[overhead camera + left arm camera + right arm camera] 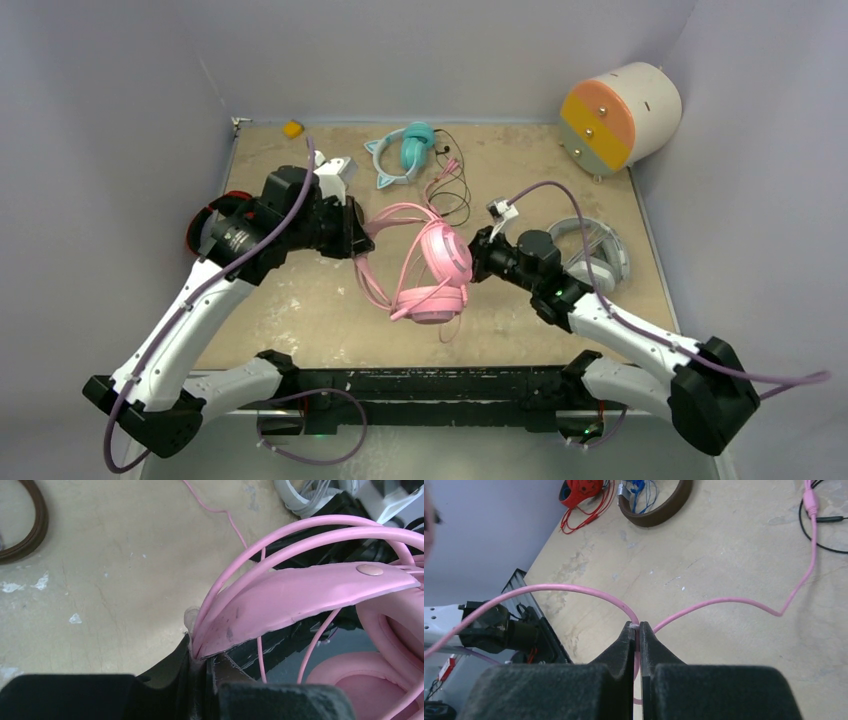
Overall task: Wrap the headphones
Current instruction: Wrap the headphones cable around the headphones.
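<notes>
Nearest the bases I saw the bare tan table (300, 320), scuffed with white marks. Beyond it, over mid-table, the pink headphones (436, 272) hung in the air, one ear cup nearer me than the other and the headband arching away to the left. The left gripper (352, 236) was closed on that headband. In the left wrist view its fingertips pinched the padded pink band together with the two thin pink rails (280, 540) at one end of the arch. The right gripper (480, 254) sat just beside the farther ear cup. In the right wrist view its jaws were pressed together on the pink cable (724, 601), which curved away on either side of the tips. Behind the right arm the grey-white headphones (597, 252) lay flat, apart from the pink pair. On the left side of the table, seen from the right wrist, the brown headphones (659, 511) lay with their blue cord (640, 491) bunched inside the band, and the red headphones (580, 490) were just beside them at the edge. Farther off, a black cable (458, 195) looped toward the teal cat-ear headphones (405, 150). A small yellow block (292, 128) sat at the far left corner, and a striped cylinder (620, 115) stood beyond the far right one
</notes>
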`<state>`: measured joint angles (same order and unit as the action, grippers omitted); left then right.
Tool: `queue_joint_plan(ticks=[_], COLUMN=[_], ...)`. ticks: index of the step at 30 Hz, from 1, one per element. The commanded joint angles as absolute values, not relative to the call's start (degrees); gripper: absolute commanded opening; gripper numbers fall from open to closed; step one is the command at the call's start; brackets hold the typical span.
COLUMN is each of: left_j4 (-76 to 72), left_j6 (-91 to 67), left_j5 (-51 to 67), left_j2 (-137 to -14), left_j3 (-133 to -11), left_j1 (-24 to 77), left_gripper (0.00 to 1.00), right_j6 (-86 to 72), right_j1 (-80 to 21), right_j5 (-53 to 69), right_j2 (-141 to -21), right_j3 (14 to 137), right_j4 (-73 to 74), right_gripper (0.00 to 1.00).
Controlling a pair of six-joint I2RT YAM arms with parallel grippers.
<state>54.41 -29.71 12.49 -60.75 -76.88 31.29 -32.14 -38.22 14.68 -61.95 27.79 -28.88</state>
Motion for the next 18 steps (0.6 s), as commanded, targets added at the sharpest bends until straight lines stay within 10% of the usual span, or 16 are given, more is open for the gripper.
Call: queue_joint_plan(ticks=[1,18], left_j4=[44.5,37.6], left_j6=[-25.5,-4.8], left_j5=[21.3,6.6], left_j2=[-57.3,-48.6], left_j3=[-74.4,-60.9], left_j1=[31.3,36.0], left_gripper=[0.0,0.0], right_j6=[-27.9,-20.7], right_j1=[-37.9,-37.9], right_j5=[12.2,21.7], right_j2=[-56.7,-55.5], right_j3=[35.1,47.8], right_j4=[-10.4,11.7], right_gripper=[0.0,0.0])
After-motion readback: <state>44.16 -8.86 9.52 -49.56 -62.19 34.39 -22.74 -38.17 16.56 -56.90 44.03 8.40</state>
